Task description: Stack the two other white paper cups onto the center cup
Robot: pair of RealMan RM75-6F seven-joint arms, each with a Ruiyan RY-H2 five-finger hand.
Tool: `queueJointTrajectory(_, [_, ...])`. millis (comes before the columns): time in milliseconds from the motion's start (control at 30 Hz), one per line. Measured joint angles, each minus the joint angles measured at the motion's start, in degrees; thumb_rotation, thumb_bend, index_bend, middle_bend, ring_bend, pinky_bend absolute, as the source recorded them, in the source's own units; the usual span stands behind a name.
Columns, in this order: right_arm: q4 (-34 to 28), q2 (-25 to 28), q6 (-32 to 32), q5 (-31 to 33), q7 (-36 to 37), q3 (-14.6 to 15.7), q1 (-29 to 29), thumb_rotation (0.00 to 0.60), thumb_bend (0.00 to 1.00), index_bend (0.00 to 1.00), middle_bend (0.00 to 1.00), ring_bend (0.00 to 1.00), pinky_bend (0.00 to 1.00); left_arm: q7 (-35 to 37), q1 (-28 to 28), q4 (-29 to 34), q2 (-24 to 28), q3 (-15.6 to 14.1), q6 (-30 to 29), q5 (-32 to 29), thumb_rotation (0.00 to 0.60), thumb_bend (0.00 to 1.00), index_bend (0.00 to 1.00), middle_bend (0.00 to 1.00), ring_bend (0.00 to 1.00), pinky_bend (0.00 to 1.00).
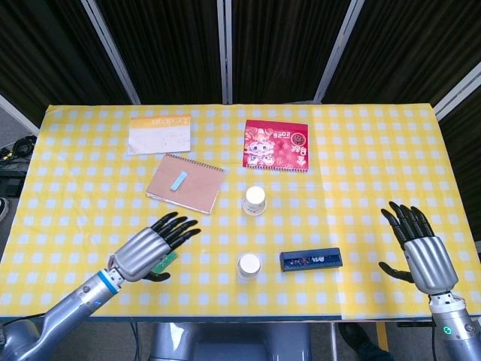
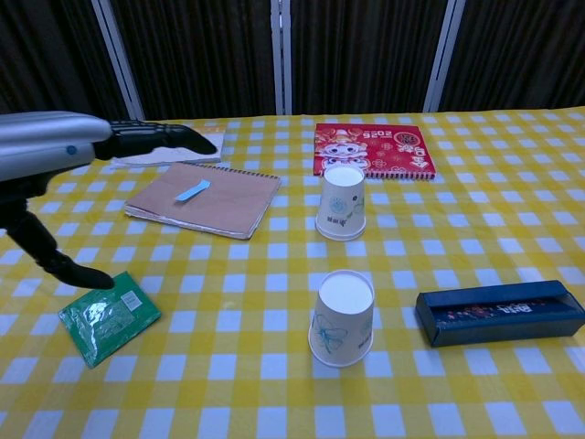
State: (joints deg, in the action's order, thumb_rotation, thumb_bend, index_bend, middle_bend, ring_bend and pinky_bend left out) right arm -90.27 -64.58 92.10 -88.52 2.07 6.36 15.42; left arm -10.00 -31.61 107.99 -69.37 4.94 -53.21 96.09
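Two white paper cups stand upside down on the yellow checked table. The far cup [image 1: 255,200] [image 2: 341,203] is near the middle and the near cup [image 1: 249,265] [image 2: 343,318] is close to the front edge. My left hand [image 1: 150,252] [image 2: 55,160] hovers open over the table left of the near cup, fingers spread and pointing toward the cups, holding nothing. At the front right my right hand [image 1: 418,256] is open and empty, well clear of both cups; the chest view does not show it.
A green packet [image 2: 110,315] lies under the left hand. A dark blue box [image 1: 311,259] sits right of the near cup. A brown notebook [image 1: 185,183], a white booklet [image 1: 158,134] and a red calendar [image 1: 276,145] lie further back.
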Motion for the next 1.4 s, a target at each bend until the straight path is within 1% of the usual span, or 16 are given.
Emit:
queueJointTrajectory(100, [0.1, 0.5, -0.1, -0.3, 0.0, -0.6, -0.5, 0.6, 0.0, 0.0, 0.0, 0.0, 0.0, -2.9, -3.2, -0.9, -4.1, 1.4, 2.9, -1.4, 0.6, 0.0, 0.03, 0.0, 0.03, 0.11])
queueJointTrajectory(233, [0.0, 0.8, -0.4, -0.6, 0.3, -1.2, -0.9, 0.6, 0.0, 0.0, 0.0, 0.0, 0.0, -6.4, -6.5, -2.9, -8.6, 2.8, 5.9, -3.3, 0.6, 0.0, 0.06, 0.0, 0.05, 0.14])
queueJointTrajectory(433, [-0.6, 1.5, -1.1, -0.8, 0.9, -2.4, -1.6, 0.6, 0.0, 0.0, 0.0, 0.0, 0.0, -12.6, -11.3, -7.8, -16.2, 4.3, 10.2, -7.4, 0.6, 0.13, 0.1, 0.04, 0.07, 0.19])
queueJointTrajectory(500, [-0.6, 1.7, -1.4, -1.0, 1.0, -2.8, -1.8, 0.6, 0.0, 0.0, 0.0, 0.0, 0.0, -15.2, -12.8, -10.0, -19.0, 4.7, 11.0, -8.7, 0.6, 0.15, 0.11, 0.06, 0.09, 0.21])
queueJointTrajectory(600, [-0.6, 1.8, -1.8, -1.1, 1.0, -3.2, -2.2, 0.6, 0.0, 0.01, 0.0, 0.0, 0.0, -17.4, -15.1, -12.9, -22.3, 5.1, 12.1, -10.8, 0.6, 0.15, 0.13, 0.09, 0.12, 0.24])
queueJointTrajectory(733, [-0.4, 1.9, -2.3, -0.9, 2.0, -4.0, -2.4, 0.6, 0.0, 0.01, 0.0, 0.0, 0.0, -18.7, -17.5, -15.3, -25.5, 5.7, 12.7, -11.8, 0.6, 0.15, 0.17, 0.14, 0.16, 0.27])
queueJointTrajectory(800, [-0.2, 1.9, -2.6, -0.8, 2.2, -4.5, -2.6, 0.6, 0.0, 0.01, 0.0, 0.0, 0.0, -19.4, -19.0, -17.1, -27.1, 6.0, 13.0, -12.3, 0.6, 0.16, 0.2, 0.19, 0.21, 0.31])
queueJointTrajectory(833, [-0.1, 1.9, -2.7, -0.7, 2.3, -4.7, -2.7, 0.6, 0.0, 0.01, 0.0, 0.0, 0.0, -19.8, -19.6, -17.9, -27.6, 6.0, 13.2, -12.5, 0.6, 0.16, 0.22, 0.23, 0.24, 0.33])
queueJointTrajectory(900, [0.0, 2.0, -2.8, -0.7, 2.5, -5.1, -2.9, 0.6, 0.0, 0.01, 0.0, 0.0, 0.0, -21.0, -20.8, -19.0, -28.6, 6.0, 13.4, -13.2, 0.6, 0.16, 0.31, 0.33, 0.33, 0.39])
queueJointTrajectory(1000, [0.1, 2.1, -2.8, -0.7, 2.9, -5.6, -3.2, 0.6, 0.0, 0.01, 0.0, 0.0, 0.0, -22.3, -21.5, -19.6, -28.9, 5.9, 13.5, -14.0, 0.6, 0.17, 0.4, 0.41, 0.41, 0.48])
queueJointTrajectory(1100, [0.2, 2.2, -2.9, -0.8, 3.3, -6.1, -3.4, 0.6, 0.0, 0.01, 0.0, 0.0, 0.0, -22.8, -21.8, -19.9, -29.0, 5.9, 13.0, -15.2, 0.6, 0.19, 0.47, 0.48, 0.47, 0.54])
queueJointTrajectory(1200, [0.3, 2.2, -3.3, -0.9, 3.4, -6.4, -3.6, 0.6, 0.0, 0.01, 0.0, 0.0, 0.0, -22.5, -22.1, -20.0, -29.0, 5.8, 12.0, -16.3, 0.6, 0.2, 0.52, 0.5, 0.49, 0.56])
queueJointTrajectory(1300, [0.4, 2.1, -3.6, -1.0, 3.5, -6.6, -3.7, 0.6, 0.0, 0.01, 0.0, 0.0, 0.0, -21.9, -22.4, -19.6, -28.4, 6.1, 11.2, -16.5, 0.6, 0.2, 0.54, 0.5, 0.49, 0.56])
queueJointTrajectory(1400, [0.4, 2.1, -3.9, -1.2, 3.5, -6.9, -3.8, 0.6, 0.0, 0.01, 0.0, 0.0, 0.0, -21.1, -22.7, -18.8, -27.3, 7.2, 10.2, -16.9, 0.6, 0.2, 0.54, 0.5, 0.49, 0.56])
